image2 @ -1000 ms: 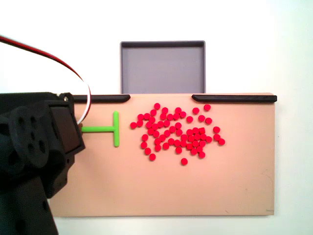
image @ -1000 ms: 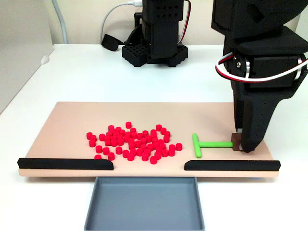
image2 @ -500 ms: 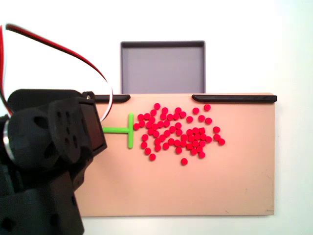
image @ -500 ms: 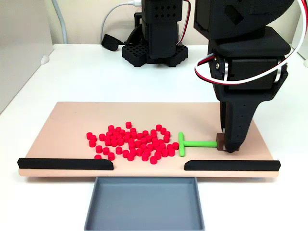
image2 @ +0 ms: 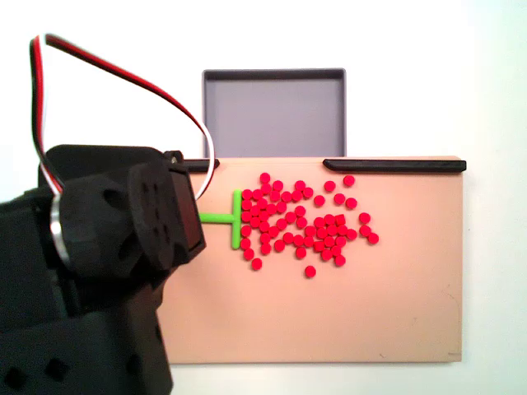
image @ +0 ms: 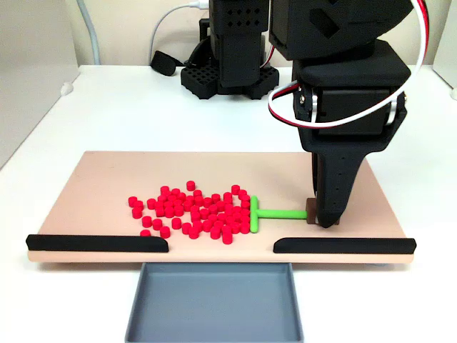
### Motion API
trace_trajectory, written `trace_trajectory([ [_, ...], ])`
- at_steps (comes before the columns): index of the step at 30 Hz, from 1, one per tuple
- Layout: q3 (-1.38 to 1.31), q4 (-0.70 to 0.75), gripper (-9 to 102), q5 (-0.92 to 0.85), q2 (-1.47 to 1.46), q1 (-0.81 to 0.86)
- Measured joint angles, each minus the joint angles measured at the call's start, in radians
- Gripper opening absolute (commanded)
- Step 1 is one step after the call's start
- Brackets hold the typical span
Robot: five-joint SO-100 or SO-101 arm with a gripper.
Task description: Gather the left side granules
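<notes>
Many small red granules (image: 193, 211) lie in a loose heap on the left half of the tan board (image: 86, 179). In a fixed view from above, the granules (image2: 300, 222) sit right of centre. A green T-shaped tool (image: 275, 213) lies flat, its crossbar touching the near edge of the heap. My gripper (image: 323, 220) points straight down and is shut on the brown block at the tool's stem end. From above, the tool (image2: 224, 218) sticks out from under the black arm (image2: 123, 247), which hides the fingers.
Two black rails (image: 96, 243) (image: 343, 245) line the board's front edge with a gap between them. A grey tray (image: 214, 300) sits below that gap. The arm's black base (image: 228, 71) and cables stand behind the board on the white table.
The gripper has slid the green tool along the board toward the granules. Its crossbar went from clear of the heap to pressing against it, bunching the nearest granules.
</notes>
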Motion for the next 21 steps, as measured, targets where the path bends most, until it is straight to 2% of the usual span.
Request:
trace_trajectory([
  [21,0.000,0.000,0,-0.032,0.000,0.021],
])
